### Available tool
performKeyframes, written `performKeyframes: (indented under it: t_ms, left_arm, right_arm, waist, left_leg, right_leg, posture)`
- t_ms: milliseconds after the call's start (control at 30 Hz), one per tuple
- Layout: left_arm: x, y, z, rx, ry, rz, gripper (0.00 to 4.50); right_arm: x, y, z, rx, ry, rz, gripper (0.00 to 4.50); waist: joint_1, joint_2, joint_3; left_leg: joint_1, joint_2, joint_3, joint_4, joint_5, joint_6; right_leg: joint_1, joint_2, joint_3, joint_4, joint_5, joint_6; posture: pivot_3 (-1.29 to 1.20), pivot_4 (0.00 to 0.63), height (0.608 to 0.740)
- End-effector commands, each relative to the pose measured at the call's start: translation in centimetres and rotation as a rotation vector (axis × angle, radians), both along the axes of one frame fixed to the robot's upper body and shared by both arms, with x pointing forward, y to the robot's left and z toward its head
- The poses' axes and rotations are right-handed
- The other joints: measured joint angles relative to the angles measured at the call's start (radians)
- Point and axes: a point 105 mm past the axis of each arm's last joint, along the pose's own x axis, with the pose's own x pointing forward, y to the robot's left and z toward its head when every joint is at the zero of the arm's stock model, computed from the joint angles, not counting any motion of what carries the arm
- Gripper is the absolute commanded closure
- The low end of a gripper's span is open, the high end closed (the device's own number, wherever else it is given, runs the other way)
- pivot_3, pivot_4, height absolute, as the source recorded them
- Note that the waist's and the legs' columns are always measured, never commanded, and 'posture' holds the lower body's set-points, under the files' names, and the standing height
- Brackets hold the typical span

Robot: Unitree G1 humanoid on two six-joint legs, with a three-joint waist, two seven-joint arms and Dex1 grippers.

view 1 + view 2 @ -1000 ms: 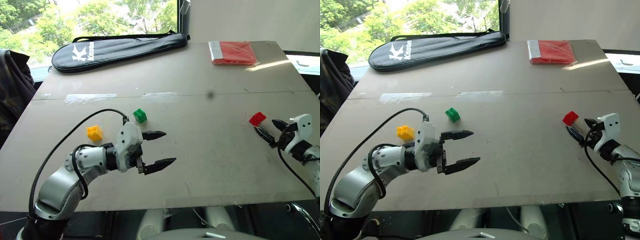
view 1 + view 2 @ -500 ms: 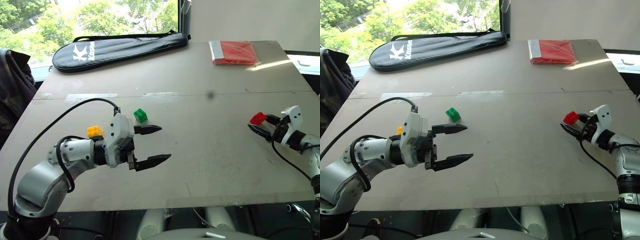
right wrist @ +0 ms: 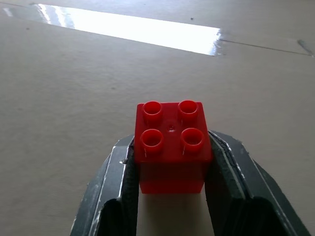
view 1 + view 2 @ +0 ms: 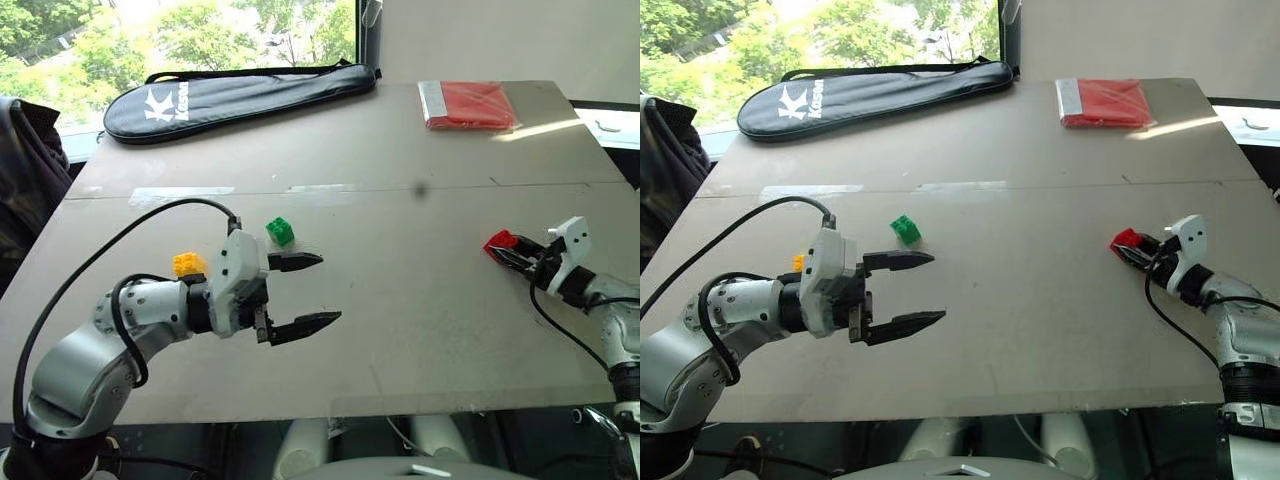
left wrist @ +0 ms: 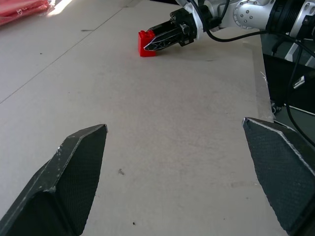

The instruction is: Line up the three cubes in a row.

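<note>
Right gripper (image 3: 172, 196) clamps the red cube (image 3: 171, 145) low on the surface (image 4: 420, 300), far right of the green cube (image 4: 281, 232) and yellow cube (image 4: 187, 263); left gripper (image 4: 305, 292) hangs spread, empty. A shallow pinch could let the cube twist free.

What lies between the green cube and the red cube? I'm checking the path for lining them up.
Nothing: in the left eye view, only bare table stretches from the green cube to the red cube.
</note>
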Motion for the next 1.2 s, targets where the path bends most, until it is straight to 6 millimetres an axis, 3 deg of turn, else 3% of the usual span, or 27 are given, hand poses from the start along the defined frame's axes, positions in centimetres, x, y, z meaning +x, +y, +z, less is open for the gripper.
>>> performKeyframes:
  t_ms: [33, 100, 233, 367, 467, 800, 1067, 1200]
  left_arm:
    - [-0.1, 0.1, -0.1, 0.026, -0.031, -0.021, 0.00]
    - [-0.1, 0.0, -0.6, 0.050, -0.030, -0.051, 0.00]
    - [0.0, 0.0, -0.5, 0.055, -0.045, -0.108, 0.00]
    - [0.0, 0.2, -0.6, 0.082, -0.063, -0.133, 0.00]
    - [-0.2, 0.8, -0.8, 0.117, -0.077, -0.125, 0.00]
    - [-0.9, 1.4, -1.1, 0.103, -0.091, -0.068, 0.00]
    - [-0.9, 1.2, -1.1, 0.103, -0.103, -0.073, 0.00]
    - [-0.8, 1.1, -1.2, 0.103, -0.106, -0.079, 0.00]
  right_arm:
    - [-2.2, 4.1, 1.5, -0.078, -0.090, 0.201, 3.22]
    - [-3.3, 6.4, 1.0, -0.135, -0.111, 0.360, 3.22]
    - [-3.7, 8.0, 0.3, -0.245, -0.128, 0.617, 3.22]
    - [-2.8, 8.2, 0.0, -0.303, -0.133, 0.801, 3.22]
    - [-1.7, 7.8, 1.0, -0.281, -0.138, 0.924, 3.22]
    - [1.2, 7.5, 1.8, -0.262, -0.051, 0.930, 3.22]
    - [1.0, 7.7, 1.7, -0.293, -0.028, 0.962, 3.22]
    - [1.1, 7.5, 1.4, -0.314, -0.051, 0.957, 1.25]
  waist:
    - [0.000, 0.000, 0.000]
    - [-0.002, 0.000, 0.000]
    - [-0.003, 0.000, 0.000]
    - [-0.004, -0.002, 0.001]
    - [-0.008, -0.002, 0.003]
    - [-0.004, -0.002, 0.004]
    - [-0.004, -0.001, 0.004]
    - [-0.004, -0.001, 0.004]
  left_leg:
    - [-0.002, 0.000, 0.000, 0.001, 0.000, 0.000]
    - [-0.005, 0.000, 0.001, 0.001, 0.000, -0.001]
    - [-0.005, -0.001, 0.003, 0.002, 0.000, 0.000]
    - [-0.005, -0.001, 0.002, 0.003, 0.001, -0.001]
    - [-0.005, 0.000, 0.002, 0.003, 0.001, -0.001]
    - [-0.008, 0.000, 0.002, 0.001, 0.001, -0.002]
    - [-0.008, 0.000, 0.002, 0.001, 0.001, -0.002]
    - [-0.008, 0.000, 0.002, 0.001, 0.001, -0.002]
  right_leg:
    - [-0.002, 0.000, 0.000, 0.000, 0.000, 0.000]
    - [-0.006, 0.000, -0.001, 0.001, 0.000, 0.000]
    - [-0.006, 0.001, 0.001, 0.002, 0.001, 0.001]
    - [-0.006, 0.001, 0.000, 0.002, 0.001, 0.001]
    - [-0.006, 0.002, 0.000, 0.002, 0.001, 0.000]
    - [-0.009, -0.002, -0.001, 0.000, 0.002, 0.000]
    - [-0.009, -0.002, -0.001, 0.001, 0.002, 0.000]
    - [-0.009, -0.002, -0.001, 0.001, 0.002, 0.000]
  posture:
    - [0.00, 0.150, 0.740]
    - [0.00, 0.150, 0.740]
    - [0.00, 0.150, 0.740]
    - [0.00, 0.150, 0.740]
    - [0.00, 0.150, 0.740]
    - [0.00, 0.150, 0.740]
    - [0.00, 0.150, 0.740]
    - [0.00, 0.150, 0.740]
